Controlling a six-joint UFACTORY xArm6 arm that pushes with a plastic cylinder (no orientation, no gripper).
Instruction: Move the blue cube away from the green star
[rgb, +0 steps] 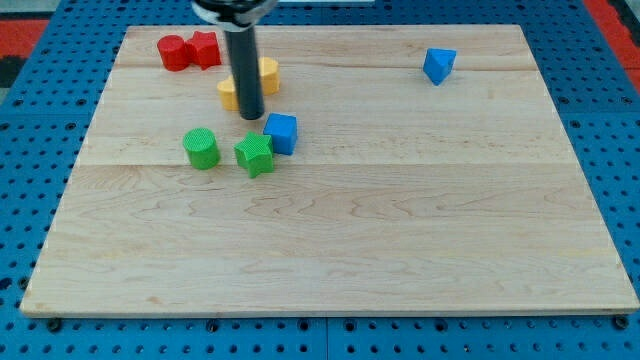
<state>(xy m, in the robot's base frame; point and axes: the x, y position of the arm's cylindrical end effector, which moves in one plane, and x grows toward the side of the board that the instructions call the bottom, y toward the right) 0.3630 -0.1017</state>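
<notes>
While the scene is one overhead-angled camera view, every position below is given by that view's sides.

Surface: a pale wooden board (400, 250) lying on a blue pegboard table (40, 120).

Arm end: a straight dark rod comes down from the view's top; it carries no gripper, so nothing spreads, closes or pinches.

My tip (251, 117): on the board, just up and to the view's left of the blue cube, close beside it; whether they touch cannot be told.

Blue cube (282, 133): left of the board's centre, in its upper half, touching or almost touching the green star at its lower left.

Green star (254, 155): just below and left of the blue cube.

Green cylinder (201, 148): a little to the view's left of the green star, apart from it.

Yellow blocks (266, 75): right behind the rod, partly hidden; shapes unclear.

Red blocks (188, 50): two side by side near the board's top-left corner.

Second blue block (438, 65): angular shape, alone near the top right, well apart from the rest.
</notes>
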